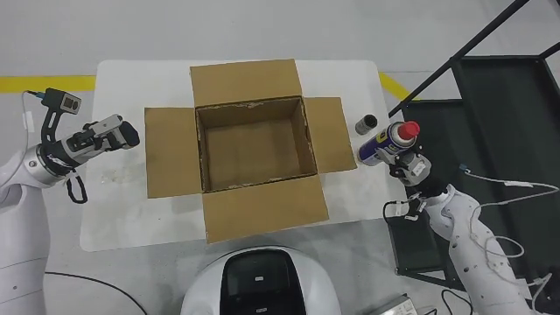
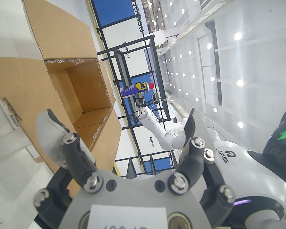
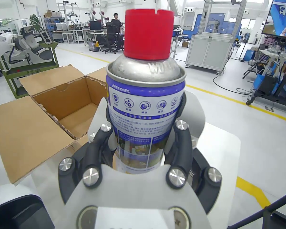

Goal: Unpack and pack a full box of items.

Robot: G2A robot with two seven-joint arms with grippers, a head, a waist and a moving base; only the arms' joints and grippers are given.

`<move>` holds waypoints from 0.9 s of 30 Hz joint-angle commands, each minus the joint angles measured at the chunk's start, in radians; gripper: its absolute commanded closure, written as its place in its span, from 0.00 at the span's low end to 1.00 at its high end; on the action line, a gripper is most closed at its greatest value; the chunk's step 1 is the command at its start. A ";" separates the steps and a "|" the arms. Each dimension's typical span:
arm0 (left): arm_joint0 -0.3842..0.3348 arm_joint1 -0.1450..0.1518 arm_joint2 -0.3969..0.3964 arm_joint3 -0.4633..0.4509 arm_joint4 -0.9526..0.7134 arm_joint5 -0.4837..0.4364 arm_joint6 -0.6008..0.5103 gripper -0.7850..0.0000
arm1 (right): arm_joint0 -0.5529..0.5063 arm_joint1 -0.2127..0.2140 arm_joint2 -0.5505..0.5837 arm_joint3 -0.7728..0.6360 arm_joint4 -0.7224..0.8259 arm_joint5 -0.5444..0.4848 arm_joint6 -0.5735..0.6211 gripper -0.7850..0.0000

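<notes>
An open cardboard box [image 1: 255, 144] with all flaps spread sits in the middle of the white table [image 1: 122, 219]; what I see of its inside is bare. My right gripper [image 1: 395, 153] is shut on a blue spray can [image 1: 387, 143] with a red cap, held off the table's right edge. The can [image 3: 145, 96] sits between the fingers [image 3: 181, 141], with the box [image 3: 69, 103] beyond it. My left gripper [image 1: 127, 133] stands open and holds nothing, left of the box. In its own view the gripper [image 2: 119, 127] faces the box [image 2: 85, 89], and the can [image 2: 135, 89] shows far off.
A small dark cylinder [image 1: 367, 123] stands on the table by the box's right flap. A black metal rack [image 1: 490, 105] stands close to the table's right side. Yellow floor tape [image 1: 44, 82] runs behind the table.
</notes>
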 commanded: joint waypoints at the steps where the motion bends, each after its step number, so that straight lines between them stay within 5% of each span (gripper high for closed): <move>1: 0.000 0.000 0.000 0.000 0.000 0.000 0.000 0.00 | 0.000 0.000 0.000 -0.001 0.000 0.000 0.001 1.00; 16: 0.000 0.000 0.000 0.000 0.000 0.000 0.000 0.00 | -0.017 -0.001 0.003 0.000 -0.004 0.033 0.022 1.00; 27: 0.000 0.000 0.000 0.000 0.000 0.000 0.000 0.00 | 0.002 -0.024 -0.044 0.345 0.019 0.168 -0.234 1.00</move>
